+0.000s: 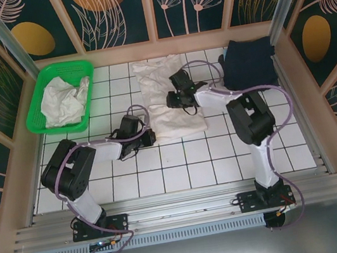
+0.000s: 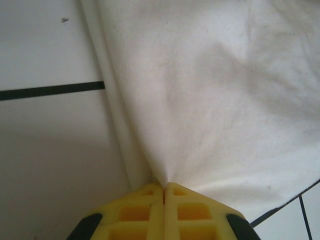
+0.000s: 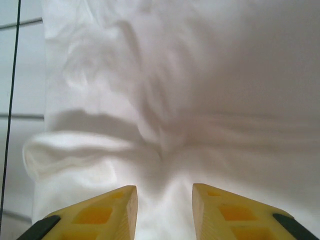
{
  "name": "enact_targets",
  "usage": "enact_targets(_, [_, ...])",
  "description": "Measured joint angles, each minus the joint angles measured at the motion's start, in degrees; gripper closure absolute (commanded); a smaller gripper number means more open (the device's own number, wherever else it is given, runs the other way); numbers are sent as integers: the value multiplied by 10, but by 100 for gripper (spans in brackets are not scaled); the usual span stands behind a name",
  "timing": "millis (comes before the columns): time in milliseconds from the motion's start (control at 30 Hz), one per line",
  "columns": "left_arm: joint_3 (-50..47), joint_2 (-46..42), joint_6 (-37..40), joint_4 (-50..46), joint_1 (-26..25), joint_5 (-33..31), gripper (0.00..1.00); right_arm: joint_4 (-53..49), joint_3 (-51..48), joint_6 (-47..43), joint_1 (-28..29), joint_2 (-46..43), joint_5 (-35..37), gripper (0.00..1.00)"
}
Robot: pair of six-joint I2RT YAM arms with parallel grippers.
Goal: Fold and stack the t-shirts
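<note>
- I have the flat off-white cotton t-shirt (image 1: 167, 98) lying lengthwise in the far half of the white tiled table (image 1: 181, 163). Its cloth is wrinkled, and its near hem lies roughly level with the left arm's wrist.
- The left jaws sit at that t-shirt's near left corner. On the left wrist view their yellow fingertips (image 2: 145, 200) are pressed together, with the t-shirt's edge pinched between them. The fabric (image 2: 210, 90) fans out from the pinch in a taut crease.
- Just left of the pinched edge I can see bare table with one black grid line (image 2: 50, 90) running up to the cloth.
- The right jaws hang over the middle of the same t-shirt, toward its right side. On the right wrist view the yellow fingertips (image 3: 117, 210) stand spread, with a clear gap between them over rumpled fabric (image 3: 200, 85).
- I cannot tell whether those tips touch the cloth. A soft rolled fold (image 3: 75, 150) bulges at the t-shirt's edge to the left of the gap.
- A dark navy t-shirt (image 1: 248, 62) lies folded to the right of the off-white t-shirt, at the table's far right corner, apart from it.
- A green plastic mesh basket (image 1: 35, 102) stands to the left of the off-white t-shirt, at the far left corner, also apart from it.
- That basket holds crumpled off-white t-shirts (image 1: 65, 99) heaped loosely inside.
</note>
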Motion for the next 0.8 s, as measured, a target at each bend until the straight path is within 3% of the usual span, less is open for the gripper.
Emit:
enact_targets(233, [-47,-41,-8,9,0,-14,99,56,-189,22,36,-100,2,67])
enact_targets(500, [-61,-99,-20,-35,0,-38,74,118,-338,61,53,-186,12,67])
enact_targets(633, [-5,-88,-8,-64,-1,-54,67,151,-365,65,53,-199,14,67])
enact_targets(800, [137,17,27,-79,0,-75,64,173,-377,65,52,-203,14,67])
